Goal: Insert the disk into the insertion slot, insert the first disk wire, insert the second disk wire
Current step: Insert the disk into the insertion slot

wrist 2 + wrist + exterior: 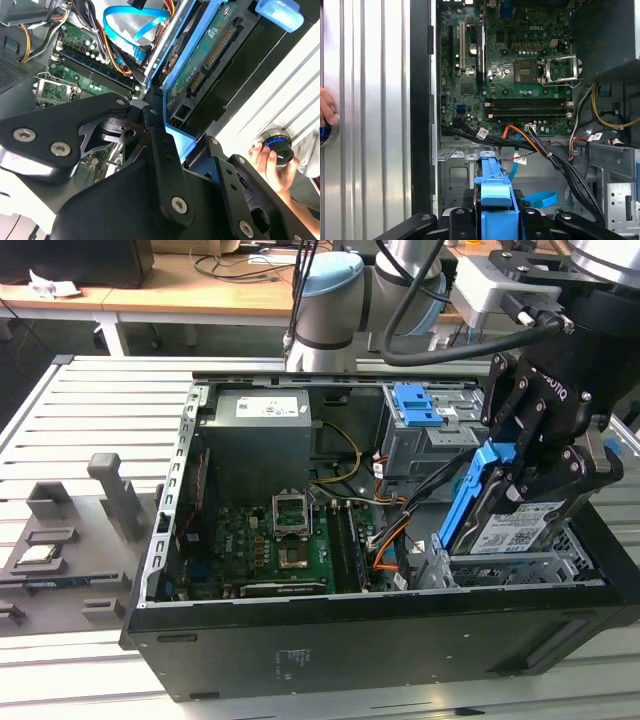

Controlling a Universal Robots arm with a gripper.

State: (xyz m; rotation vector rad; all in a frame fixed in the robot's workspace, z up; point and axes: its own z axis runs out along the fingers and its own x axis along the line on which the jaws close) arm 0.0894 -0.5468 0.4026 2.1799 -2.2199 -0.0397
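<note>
My black gripper (527, 478) is shut on the disk (512, 528), a hard drive in a blue carrier. It holds the disk tilted, its lower end down in the insertion slot (520, 568), the low grey cage at the case's front corner on the exterior view's right. The disk's circuit-board underside (200, 65) shows in the second wrist view and its blue carrier (495, 187) in the first. The first disk wire (385, 548), a red-orange-black bundle (520, 137), lies loose beside the cage. The second disk wire (131, 22), a light-blue flat cable, loops near the cage floor (540, 200).
The open black PC case (350, 640) lies on a slatted metal table (90, 410). A taller grey bay with a blue latch (420, 420) stands behind the cage. The motherboard (520, 75) and black cables (560, 165) lie inside. A person's hand (270, 162) holds a round knob beside the case.
</note>
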